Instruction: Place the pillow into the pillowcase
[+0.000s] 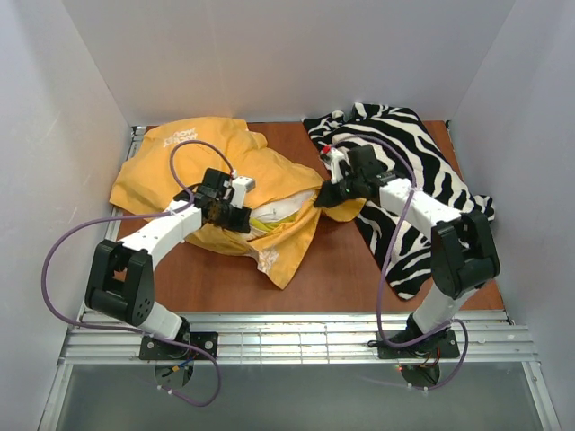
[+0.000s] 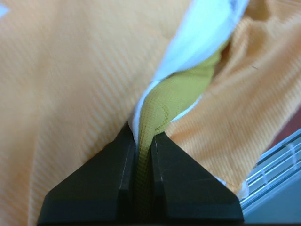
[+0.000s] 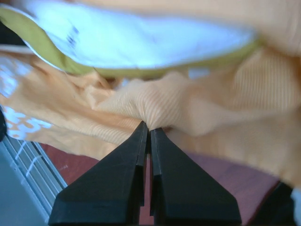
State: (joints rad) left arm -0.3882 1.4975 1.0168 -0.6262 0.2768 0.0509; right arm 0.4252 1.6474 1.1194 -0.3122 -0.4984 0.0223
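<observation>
Top external view: finding the pillowcase (image 1: 193, 166) lying bunched on the far-left part of the tabletop (image 1: 341, 269), with the pillow (image 1: 277, 215) mostly inside and only a white strip peeking out at the mouth, which is facing near-right. Clamping the left tool (image 1: 235, 215) on the pillow's yellow-green band, closed tight on it in the left wrist view. Pinching the right tool (image 1: 325, 199) together on a fold of orange pillowcase at the right side of the mouth. Judging the pillow's long axis as running roughly left to right, its exposed edge sitting between the two tools and held by the left one. Probably calling for pushing the pillow far-left, deeper in, while drawing the mouth rightward over it. Noting a zebra-striped cloth (image 1: 422, 171) spread at the far right, beside the mouth. Seeing white print near the case's far-left corner, too small for reading.
</observation>
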